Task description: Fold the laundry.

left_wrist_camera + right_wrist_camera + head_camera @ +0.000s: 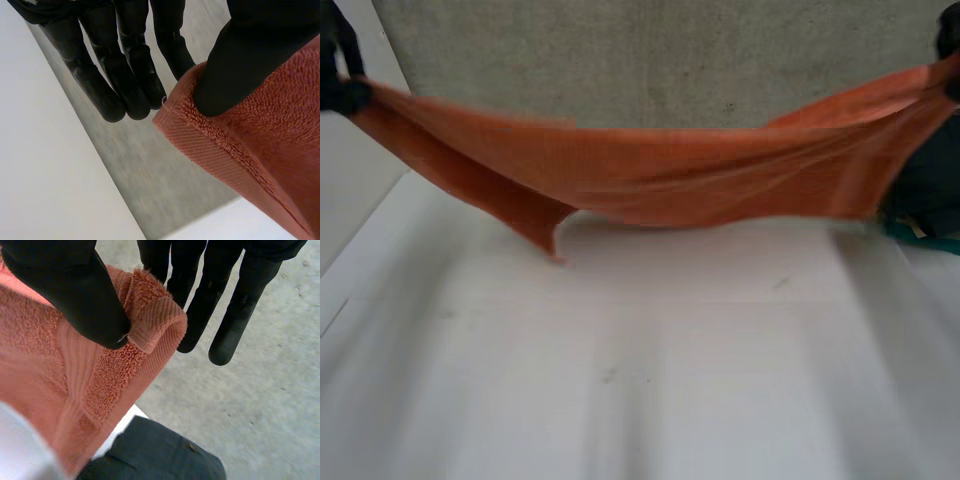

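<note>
A white table [620, 380] carries a dark garment [925, 190] at its far right edge.

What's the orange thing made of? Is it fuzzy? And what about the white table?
The orange towel looks like cotton terry: fuzzy little loops all over, with a flat woven band along its edge. It sags softly in the middle, so it's floppy. The white table looks smooth, hard and matt, perhaps painted board or plastic; I can't tell which.
</note>
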`<action>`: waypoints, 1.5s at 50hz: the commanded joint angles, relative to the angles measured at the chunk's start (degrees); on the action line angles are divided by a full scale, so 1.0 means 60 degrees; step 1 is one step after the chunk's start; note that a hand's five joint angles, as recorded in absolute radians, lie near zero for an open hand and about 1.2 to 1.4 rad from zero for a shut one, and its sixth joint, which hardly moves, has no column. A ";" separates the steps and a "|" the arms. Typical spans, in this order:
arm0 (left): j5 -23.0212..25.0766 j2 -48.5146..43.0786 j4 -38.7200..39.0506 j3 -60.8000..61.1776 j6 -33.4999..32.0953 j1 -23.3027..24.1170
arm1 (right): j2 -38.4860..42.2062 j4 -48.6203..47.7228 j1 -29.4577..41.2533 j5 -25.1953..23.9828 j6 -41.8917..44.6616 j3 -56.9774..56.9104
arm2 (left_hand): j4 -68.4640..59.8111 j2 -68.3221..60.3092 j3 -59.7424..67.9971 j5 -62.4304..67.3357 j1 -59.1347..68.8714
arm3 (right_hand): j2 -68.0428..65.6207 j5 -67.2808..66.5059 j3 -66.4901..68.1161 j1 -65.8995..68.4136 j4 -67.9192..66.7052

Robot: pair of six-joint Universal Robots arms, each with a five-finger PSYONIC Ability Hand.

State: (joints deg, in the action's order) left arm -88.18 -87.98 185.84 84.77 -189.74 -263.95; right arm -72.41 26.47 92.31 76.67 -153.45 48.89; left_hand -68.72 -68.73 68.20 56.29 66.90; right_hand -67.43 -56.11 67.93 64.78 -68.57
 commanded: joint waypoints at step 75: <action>0.1748 -0.1198 -0.3789 0.3526 -0.6231 -0.1099 | 0.2617 0.2843 0.0641 0.1006 0.5437 0.2988 | -0.1880 -0.1878 0.1967 0.2285 0.2183 | -0.2095 -0.2316 0.2012 0.2537 -0.1906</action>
State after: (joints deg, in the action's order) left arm -79.33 -92.82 162.53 108.80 -226.22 -272.91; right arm -60.21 50.47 95.44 83.02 -118.11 68.80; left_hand -68.74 -68.76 68.24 56.29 66.90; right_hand -67.43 -57.62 68.19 64.78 -68.70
